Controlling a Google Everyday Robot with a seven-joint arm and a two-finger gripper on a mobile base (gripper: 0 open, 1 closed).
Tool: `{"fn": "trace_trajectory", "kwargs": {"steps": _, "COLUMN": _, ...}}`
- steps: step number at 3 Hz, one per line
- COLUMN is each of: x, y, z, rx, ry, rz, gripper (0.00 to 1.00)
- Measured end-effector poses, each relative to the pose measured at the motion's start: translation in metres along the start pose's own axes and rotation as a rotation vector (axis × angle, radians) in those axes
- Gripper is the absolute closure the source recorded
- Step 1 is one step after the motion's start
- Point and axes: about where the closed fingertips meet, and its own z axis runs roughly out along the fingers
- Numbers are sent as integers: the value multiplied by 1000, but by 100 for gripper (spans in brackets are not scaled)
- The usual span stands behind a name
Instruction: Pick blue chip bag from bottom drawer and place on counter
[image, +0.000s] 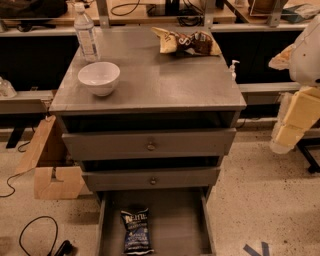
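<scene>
The blue chip bag (136, 230) lies flat on the grey floor of the open bottom drawer (175, 225), left of the middle, its white lettering facing up. The counter (165, 80) is the grey top of the cabinet above it. My gripper (288, 134) hangs at the right edge of the view, beside the cabinet's right side above the height of the counter. It is well above and to the right of the bag and touches nothing.
On the counter stand a white bowl (99, 77) at front left, a water bottle (86, 34) at back left and a brown-and-yellow snack bag (187, 42) at the back. Two upper drawers with round knobs (150, 146) stand slightly open. Cardboard pieces (50, 165) and a cable (35, 235) lie on the floor at left.
</scene>
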Motion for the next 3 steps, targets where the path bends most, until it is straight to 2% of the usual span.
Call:
{"fn": "trace_trajectory", "kwargs": {"steps": 1, "x": 0, "y": 0, "z": 0, "rx": 0, "ry": 0, "rz": 0, "gripper": 0}}
{"fn": "trace_trajectory", "kwargs": {"steps": 2, "x": -8, "y": 0, "z": 26, "rx": 17, "ry": -44, "rz": 31, "gripper": 0}}
{"fn": "trace_trajectory", "kwargs": {"steps": 3, "x": -16, "y": 16, "z": 84, "rx": -8, "ry": -121, "rz": 80, "gripper": 0}}
